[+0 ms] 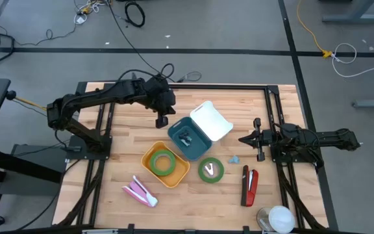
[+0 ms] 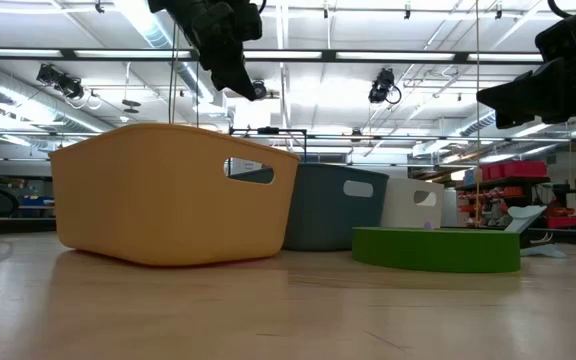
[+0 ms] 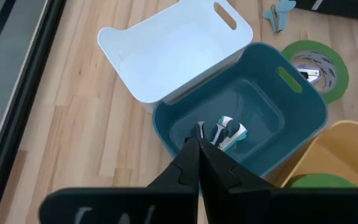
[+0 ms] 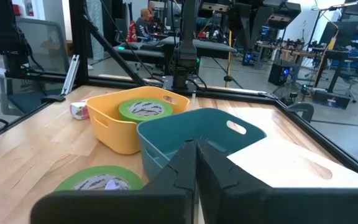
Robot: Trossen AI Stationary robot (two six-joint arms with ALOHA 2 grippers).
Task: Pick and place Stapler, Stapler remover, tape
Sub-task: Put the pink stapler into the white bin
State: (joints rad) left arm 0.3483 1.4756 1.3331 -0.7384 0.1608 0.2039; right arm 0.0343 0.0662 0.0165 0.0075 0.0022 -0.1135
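Counting bins: three on the surface (image 1: 109,188) — a yellow bin (image 1: 149,170), a teal bin (image 1: 176,134) and a white bin (image 1: 211,121), set in a diagonal row, each touching the next.
Tape rolls: two, both green; one tape roll in the yellow bin (image 1: 164,162), one loose tape roll (image 1: 210,169) lying flat just beside the teal bin.
Staplers: two; a red stapler (image 1: 249,185) near the right arm's base, a pink stapler (image 1: 139,192) near the yellow bin.
Staple removers: at least two, the staple removers (image 3: 224,132) lying on the teal bin's floor.
Small blue object: one (image 1: 234,158), between the loose roll and the right arm; what it is cannot be told.
White round object: one (image 1: 276,218), at the surface's near edge, cut off by the frame.
Left end effector (image 1: 162,121): clenched and empty, hovering above the teal bin's outer rim.
Right end effector (image 1: 244,138): clenched and empty, parked low at the right side, pointing toward the bins.
Hidden in low view: the yellow bin blocks part of the teal one; the white bin shows only partly; both end effectors are cut off at the top.
Hard to make out: the removers' exact shape, partly covered by the left fingers in the wrist view.
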